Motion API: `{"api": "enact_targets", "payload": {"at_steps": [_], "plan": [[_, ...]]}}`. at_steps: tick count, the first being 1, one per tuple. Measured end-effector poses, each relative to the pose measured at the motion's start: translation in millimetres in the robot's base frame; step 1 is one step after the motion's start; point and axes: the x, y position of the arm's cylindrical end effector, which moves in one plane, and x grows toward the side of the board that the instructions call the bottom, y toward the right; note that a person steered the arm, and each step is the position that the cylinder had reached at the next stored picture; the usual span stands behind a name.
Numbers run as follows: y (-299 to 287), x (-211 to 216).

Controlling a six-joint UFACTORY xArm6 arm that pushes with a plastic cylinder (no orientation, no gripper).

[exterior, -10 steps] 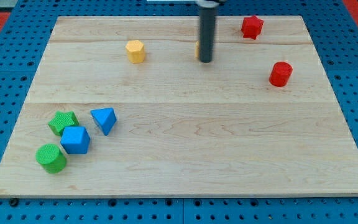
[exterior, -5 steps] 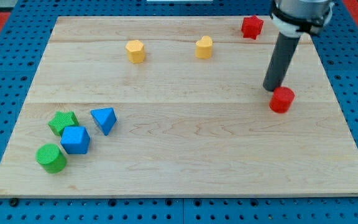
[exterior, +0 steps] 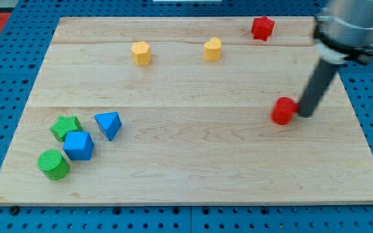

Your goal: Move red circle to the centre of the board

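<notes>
One red circle [exterior: 282, 111], my tip [exterior: 304, 114] touching its right side, no hand fitted

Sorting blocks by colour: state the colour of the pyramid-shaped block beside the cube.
Blue; the pyramid-shaped block shows plainly in the camera view.

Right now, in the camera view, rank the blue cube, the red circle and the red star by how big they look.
1. blue cube, largest, though it sits nearest the view's bottom, so nearness may inflate it.
2. red circle and red star look much alike; I won't rank them.
My tip sits against the circle's right side.
</notes>
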Motion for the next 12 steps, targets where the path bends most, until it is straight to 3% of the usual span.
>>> {"api": "enact_targets", "payload": {"at_steps": [1,2,3,4,8,9,10,11,12], "plan": [[-55,-7],[-67,-3],[-66,43],[-108,38],[-63,9],[-116,-13],[-135,-10],[-131,60],[-162,77]]}}
